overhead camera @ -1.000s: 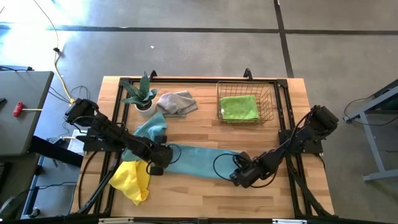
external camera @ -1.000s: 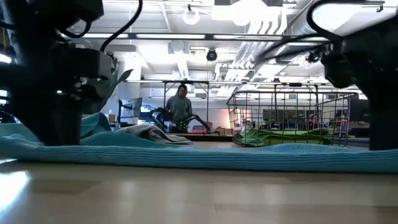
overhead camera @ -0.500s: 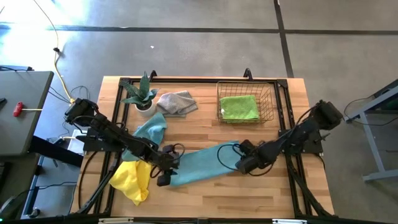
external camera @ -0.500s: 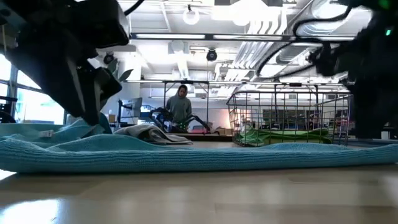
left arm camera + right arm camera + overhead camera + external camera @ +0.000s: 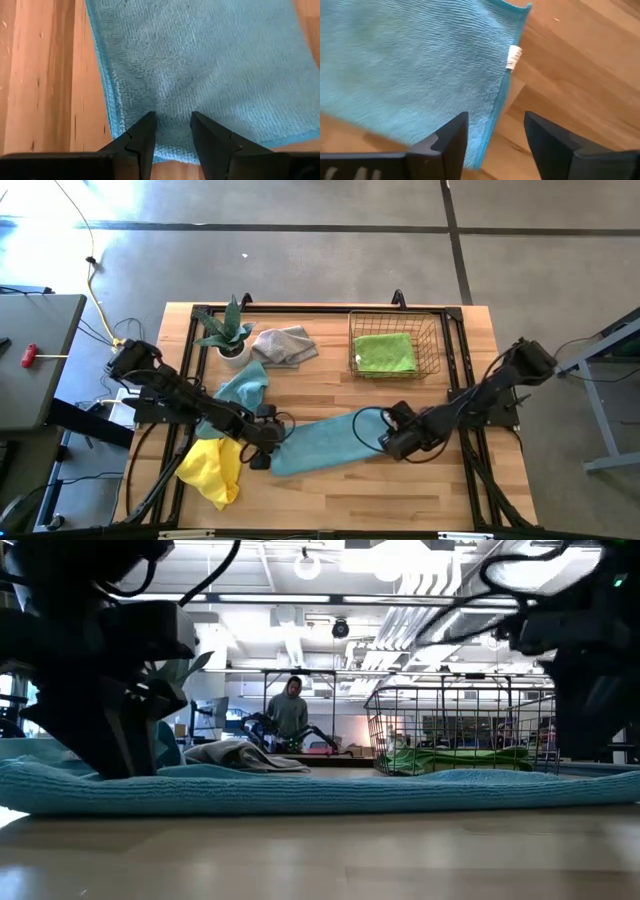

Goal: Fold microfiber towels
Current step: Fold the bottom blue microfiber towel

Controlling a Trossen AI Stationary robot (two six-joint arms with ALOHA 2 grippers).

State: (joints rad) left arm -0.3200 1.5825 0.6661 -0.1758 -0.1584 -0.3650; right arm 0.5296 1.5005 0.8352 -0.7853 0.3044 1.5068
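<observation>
A yellow towel (image 5: pixel 212 470) lies crumpled to the left of the left gripper (image 5: pixel 262 452), a second blue towel (image 5: pixel 240 387) beside it. That gripper is at the far-left corner of the spread light blue towel (image 5: pixel 325 442), jaws partly parted with cloth lying flat beneath them, not pinched. The towel stretches flat across the surface (image 5: pixel 330 490) to the right gripper (image 5: pixel 385 442), whose jaws stand wide, holding nothing, over the tagged edge. The cloth looks light, soft and limp; corners seem the best hold.
</observation>
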